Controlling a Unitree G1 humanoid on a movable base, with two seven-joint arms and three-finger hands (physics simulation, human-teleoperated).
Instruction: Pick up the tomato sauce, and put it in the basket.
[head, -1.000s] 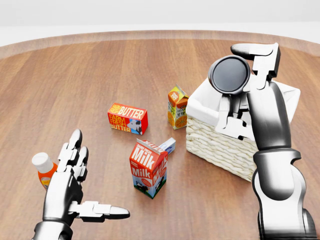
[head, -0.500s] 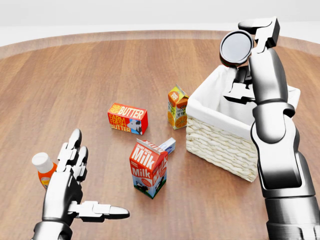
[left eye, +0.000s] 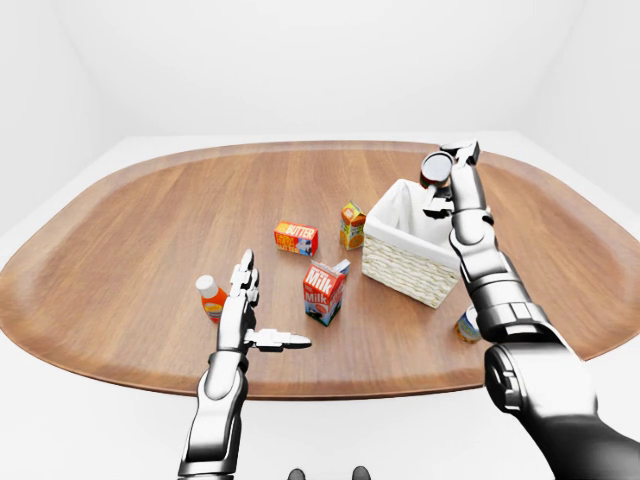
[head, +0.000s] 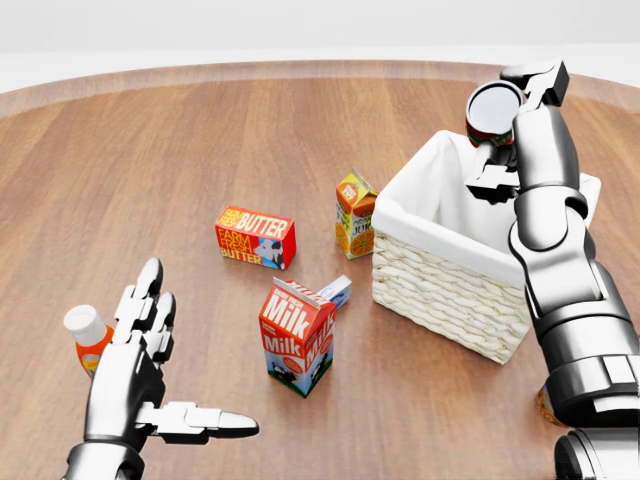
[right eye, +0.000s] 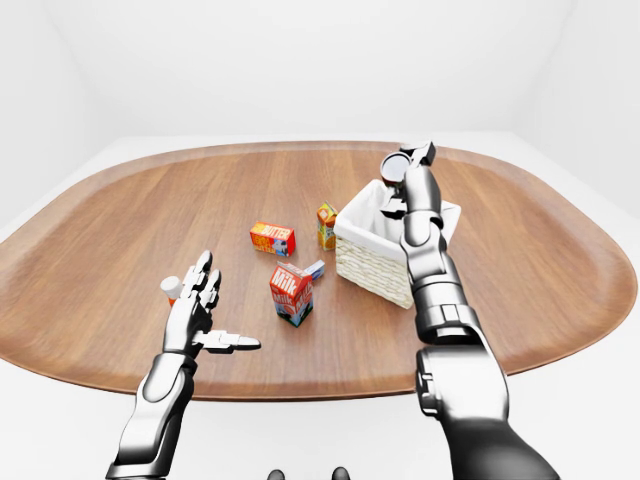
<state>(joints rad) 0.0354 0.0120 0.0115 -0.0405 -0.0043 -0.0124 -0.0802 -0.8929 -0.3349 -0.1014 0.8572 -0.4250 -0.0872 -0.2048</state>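
Head view shows the right hand (head: 513, 118) closed around the tomato sauce (head: 492, 112), held above the basket (head: 452, 268); the left hand (head: 140, 365) hovers with fingers spread over the table (head: 150, 160).

— Any lettering you can read?
— "BUTTER" twice on the orange-red box (head: 255, 238), "Milk" on the red carton (head: 298, 337).
— The small orange carton (head: 355, 215)?
— "JUICE", partly legible.

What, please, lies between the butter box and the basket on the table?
In the head view, an orange juice carton stands between the butter box and the basket, close beside the basket's left wall.
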